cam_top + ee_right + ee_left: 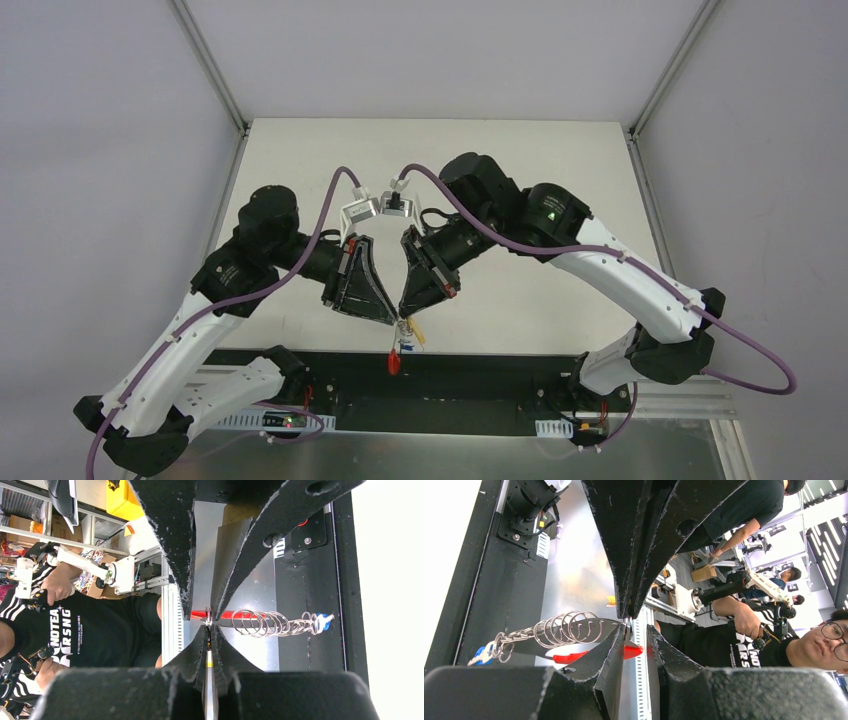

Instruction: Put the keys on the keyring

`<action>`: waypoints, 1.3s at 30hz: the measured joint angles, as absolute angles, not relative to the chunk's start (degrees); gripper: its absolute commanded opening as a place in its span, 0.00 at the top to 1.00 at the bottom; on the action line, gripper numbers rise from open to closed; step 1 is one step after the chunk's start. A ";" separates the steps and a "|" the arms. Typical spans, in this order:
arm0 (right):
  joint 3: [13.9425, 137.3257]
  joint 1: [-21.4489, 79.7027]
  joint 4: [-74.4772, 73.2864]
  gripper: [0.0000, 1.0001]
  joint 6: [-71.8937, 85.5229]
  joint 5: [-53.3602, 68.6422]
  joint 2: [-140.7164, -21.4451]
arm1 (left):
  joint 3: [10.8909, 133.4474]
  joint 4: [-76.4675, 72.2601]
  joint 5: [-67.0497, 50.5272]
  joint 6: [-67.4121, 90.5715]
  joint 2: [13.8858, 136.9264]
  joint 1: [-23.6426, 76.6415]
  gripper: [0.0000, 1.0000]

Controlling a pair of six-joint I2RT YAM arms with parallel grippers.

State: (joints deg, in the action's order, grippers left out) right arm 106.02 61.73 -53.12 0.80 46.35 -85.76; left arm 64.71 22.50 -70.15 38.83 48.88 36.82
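Observation:
My right gripper [209, 627] is shut on the key [209, 664], a thin silver blade with a yellow band showing edge-on between its fingers. The keyring [260, 622] is a string of silver rings ending in a blue tag [325, 620], with a red strap [232, 614] behind it. It hangs from the point where both grippers' tips meet. My left gripper [637, 629] has its jaws a little apart. The top ring lies beside one of its fingers [621, 635], not pinched. In the top view the left gripper [392, 320] and right gripper [408, 318] meet tip to tip, the red strap [395, 362] dangling below.
Both grippers hover over the table's near edge, above the black base rail [480, 375]. The white table [520, 180] lies behind them. Beyond the edge, the wrist views show a perforated metal rail [640, 690] and people at other benches.

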 measured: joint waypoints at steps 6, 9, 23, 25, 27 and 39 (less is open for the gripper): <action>106.02 61.71 -53.12 1.00 0.62 46.78 -85.76 | 65.17 23.33 -70.30 37.93 49.25 36.82 0.81; 106.02 61.73 -53.08 1.00 0.60 47.03 -85.78 | 65.34 23.46 -70.32 37.82 49.36 36.82 0.81; 103.59 61.98 -50.19 1.00 0.80 48.27 -85.23 | 66.61 27.44 -69.87 35.59 49.50 36.77 0.80; 102.96 62.19 -49.23 1.00 1.13 48.05 -84.90 | 66.96 28.21 -69.69 35.11 49.50 36.77 0.81; 102.41 62.54 -48.27 1.00 1.63 47.31 -84.58 | 67.35 28.95 -69.17 34.65 49.50 36.80 0.81; 98.63 64.05 -43.62 1.00 4.71 43.11 -82.81 | 68.34 33.06 -65.95 32.16 49.21 36.82 0.90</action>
